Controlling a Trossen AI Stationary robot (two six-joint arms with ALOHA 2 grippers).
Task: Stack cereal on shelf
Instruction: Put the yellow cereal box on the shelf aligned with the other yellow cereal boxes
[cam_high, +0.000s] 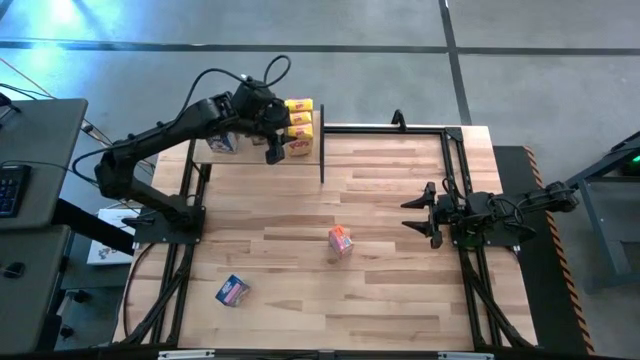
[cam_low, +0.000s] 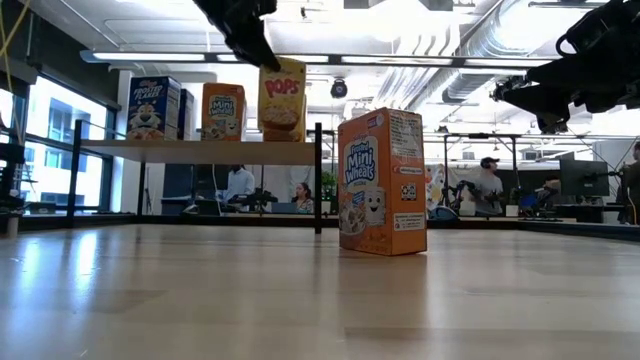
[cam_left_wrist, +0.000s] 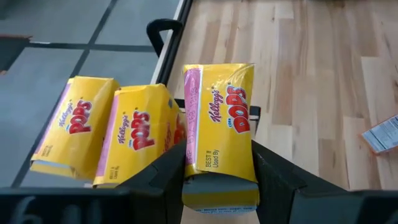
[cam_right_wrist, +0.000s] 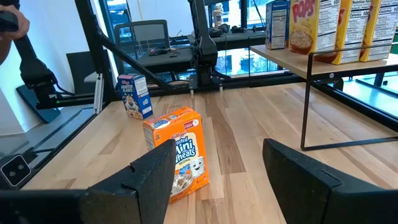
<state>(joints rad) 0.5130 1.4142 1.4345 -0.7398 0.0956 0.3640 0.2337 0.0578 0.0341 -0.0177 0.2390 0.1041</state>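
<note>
Left wrist view alone shows left jaws clamping a yellow box (cam_left_wrist: 219, 134); right jaws gape, empty.

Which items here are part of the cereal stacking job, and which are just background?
Job:
- yellow Pops box held in the left gripper over the shelf
- two yellow Pops boxes on the shelf
- orange Mini-Wheats box on the table
- blue Frosted Flakes box on the table
- right gripper, waiting, holding nothing

Background:
- keyboard
- office chair
- people beyond the table
</note>
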